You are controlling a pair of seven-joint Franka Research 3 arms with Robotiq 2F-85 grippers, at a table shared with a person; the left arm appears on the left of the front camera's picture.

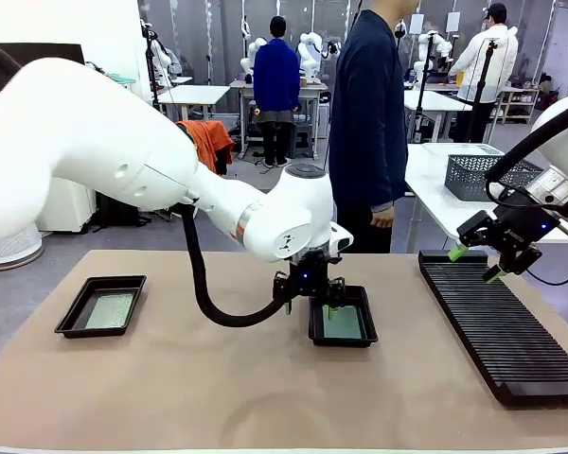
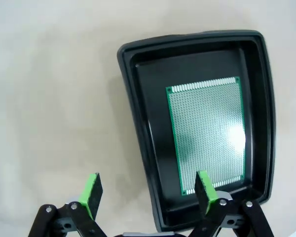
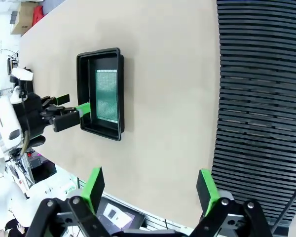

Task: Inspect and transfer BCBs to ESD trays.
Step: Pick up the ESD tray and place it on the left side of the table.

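Observation:
Two black ESD trays lie on the tan table, one at the left (image 1: 68, 312) and one in the middle (image 1: 370, 323). Each holds a pale green BCB, the left one (image 1: 109, 309) and the middle one (image 1: 342, 323). My left gripper (image 1: 310, 301) hovers open over the middle tray's near left edge. In the left wrist view, that gripper (image 2: 148, 190) has one finger over the BCB (image 2: 207, 133) near the tray's rim (image 2: 133, 113) and the other over bare table. My right gripper (image 1: 474, 265) hangs open and empty above the rack; in its own view (image 3: 150, 186) the tray (image 3: 121, 94) and BCB (image 3: 107, 96) lie beyond.
A long black slotted rack (image 1: 497, 326) lies along the table's right side (image 3: 261, 98). A person in dark blue (image 1: 367, 113) stands at the far edge. A grey mesh basket (image 1: 483, 175) sits on a white table behind the right arm. Bare table lies between the trays.

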